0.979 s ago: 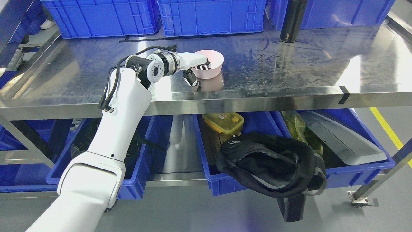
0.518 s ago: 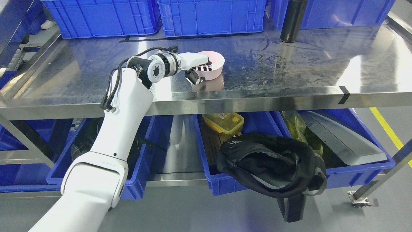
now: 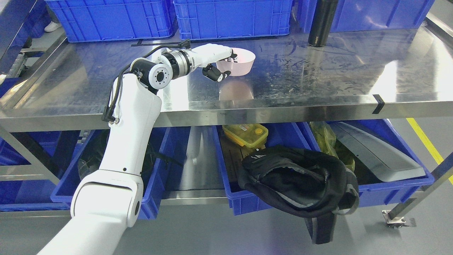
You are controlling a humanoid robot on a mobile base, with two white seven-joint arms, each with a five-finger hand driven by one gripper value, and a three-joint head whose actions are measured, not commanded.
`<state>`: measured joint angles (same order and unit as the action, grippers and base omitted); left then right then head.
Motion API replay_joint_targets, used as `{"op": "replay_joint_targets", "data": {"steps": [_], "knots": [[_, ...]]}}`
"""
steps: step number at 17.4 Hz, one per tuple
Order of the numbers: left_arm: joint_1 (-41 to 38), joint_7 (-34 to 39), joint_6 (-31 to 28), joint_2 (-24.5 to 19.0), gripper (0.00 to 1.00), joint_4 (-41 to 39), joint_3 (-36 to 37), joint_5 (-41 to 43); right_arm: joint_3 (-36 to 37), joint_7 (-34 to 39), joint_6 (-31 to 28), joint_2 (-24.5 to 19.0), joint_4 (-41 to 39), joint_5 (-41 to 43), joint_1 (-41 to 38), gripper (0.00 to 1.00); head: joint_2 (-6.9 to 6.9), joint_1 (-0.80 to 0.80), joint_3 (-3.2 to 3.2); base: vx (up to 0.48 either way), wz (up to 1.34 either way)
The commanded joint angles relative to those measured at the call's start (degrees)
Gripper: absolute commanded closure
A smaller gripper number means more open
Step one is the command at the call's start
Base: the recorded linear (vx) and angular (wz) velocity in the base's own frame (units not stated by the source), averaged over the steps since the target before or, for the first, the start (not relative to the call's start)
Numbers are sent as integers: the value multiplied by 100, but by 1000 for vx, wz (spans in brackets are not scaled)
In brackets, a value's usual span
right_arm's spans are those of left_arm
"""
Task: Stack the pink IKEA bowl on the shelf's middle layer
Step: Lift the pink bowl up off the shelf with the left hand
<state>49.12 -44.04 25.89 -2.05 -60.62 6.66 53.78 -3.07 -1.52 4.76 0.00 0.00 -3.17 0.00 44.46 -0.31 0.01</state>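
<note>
We judge the task to be about midway. Our left hand [image 3: 216, 64] is clamped on the near rim of the pale pink round plastic bowl [image 3: 236, 62], fingers over the edge and thumb beneath, and the bowl hangs clear of the polished stainless-steel shelf layer [image 3: 318, 85], its pink reflection lying on the metal well below it. So the pick-up looks done; the placing is not.

What is left is hard to pin down, because we see no second pink bowl on this layer to stack onto. It may be hidden, or out of frame. Behind the bowl stand blue plastic crates [image 3: 231, 17], and a tall black cylindrical bottle [image 3: 321, 23] stands well apart to the right. The bowl tilts slightly toward the camera, so it will likely need levelling before it is set down. Our right arm does not show.
</note>
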Motion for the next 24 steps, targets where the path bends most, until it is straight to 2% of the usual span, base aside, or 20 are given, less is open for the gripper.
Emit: {"op": "replay_joint_targets", "data": {"steps": [1, 6, 8, 10, 16, 21, 24], "knots": [[-148, 18, 627, 56, 99, -1152, -938, -236, 0, 3, -1, 100, -100, 0, -132, 0, 0, 0, 0, 0, 0], [-561, 10, 1057, 105, 99, -2146, -1044, -876, 0, 3, -1, 100, -100, 0, -132, 0, 0, 0, 0, 0, 0], [-746, 18, 1540, 105, 99, -2209, -1044, -1009, 8, 3, -1, 100, -100, 0, -132, 0, 0, 0, 0, 0, 0], [-904, 36, 1761, 105, 99, -2243, -1079, -1018, 0, 3, -1, 100, -100, 0, -132, 0, 0, 0, 0, 0, 0], [-1027, 45, 1779, 105, 99, -2446, -1044, -1009, 0, 3, -1, 100, -100, 0, -132, 0, 0, 0, 0, 0, 0], [-1738, 45, 1832, 105, 98, -2779, -1053, -1009, 0, 3, -1, 100, -100, 0, -132, 0, 0, 0, 0, 0, 0], [-1854, 36, 1911, 105, 98, -2824, -1079, -1009, 0, 3, -1, 100, -100, 0, -132, 0, 0, 0, 0, 0, 0]]}}
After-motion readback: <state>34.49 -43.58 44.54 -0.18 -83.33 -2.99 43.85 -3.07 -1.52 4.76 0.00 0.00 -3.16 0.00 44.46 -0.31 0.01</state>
